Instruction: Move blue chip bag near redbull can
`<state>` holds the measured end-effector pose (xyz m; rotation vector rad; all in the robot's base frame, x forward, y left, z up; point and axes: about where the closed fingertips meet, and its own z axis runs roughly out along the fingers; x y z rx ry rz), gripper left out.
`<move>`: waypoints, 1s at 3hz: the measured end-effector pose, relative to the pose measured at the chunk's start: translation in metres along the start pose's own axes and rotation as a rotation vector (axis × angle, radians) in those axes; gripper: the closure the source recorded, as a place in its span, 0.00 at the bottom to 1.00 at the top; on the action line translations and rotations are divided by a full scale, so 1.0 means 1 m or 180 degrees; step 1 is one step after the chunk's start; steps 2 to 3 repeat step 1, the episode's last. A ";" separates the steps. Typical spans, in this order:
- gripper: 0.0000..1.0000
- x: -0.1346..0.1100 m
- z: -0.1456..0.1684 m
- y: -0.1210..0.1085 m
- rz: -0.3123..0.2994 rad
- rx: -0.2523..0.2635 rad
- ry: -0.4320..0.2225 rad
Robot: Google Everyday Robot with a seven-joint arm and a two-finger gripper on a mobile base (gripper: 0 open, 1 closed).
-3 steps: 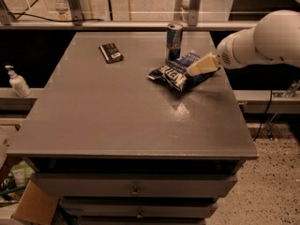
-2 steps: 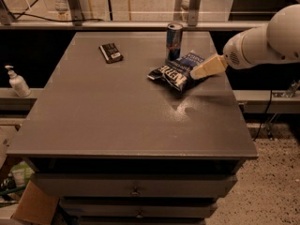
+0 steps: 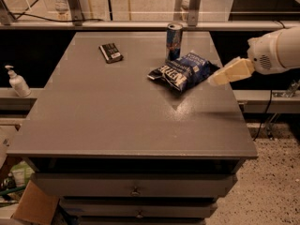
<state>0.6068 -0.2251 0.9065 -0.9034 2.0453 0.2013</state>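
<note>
The blue chip bag (image 3: 183, 70) lies crumpled on the grey table (image 3: 117, 111), at the back right. The redbull can (image 3: 174, 41) stands upright just behind it, touching or almost touching the bag's far edge. My gripper (image 3: 215, 80), cream-coloured at the end of a white arm, hovers at the table's right edge, just right of the bag and apart from it. It holds nothing.
A small flat black packet (image 3: 111, 52) lies at the back left of the table. A soap dispenser (image 3: 17, 81) stands on a ledge to the left. Drawers (image 3: 136, 187) sit under the tabletop. A rail and posts run behind the table.
My gripper has drawn back to the right, off the bag and out to the table's right edge. The bag stays next to the can.
</note>
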 end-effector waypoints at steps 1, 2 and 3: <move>0.00 0.004 -0.006 0.001 -0.0002 -0.0027 -0.0002; 0.00 0.004 -0.006 0.001 -0.0002 -0.0027 -0.0002; 0.00 0.004 -0.006 0.001 -0.0002 -0.0027 -0.0002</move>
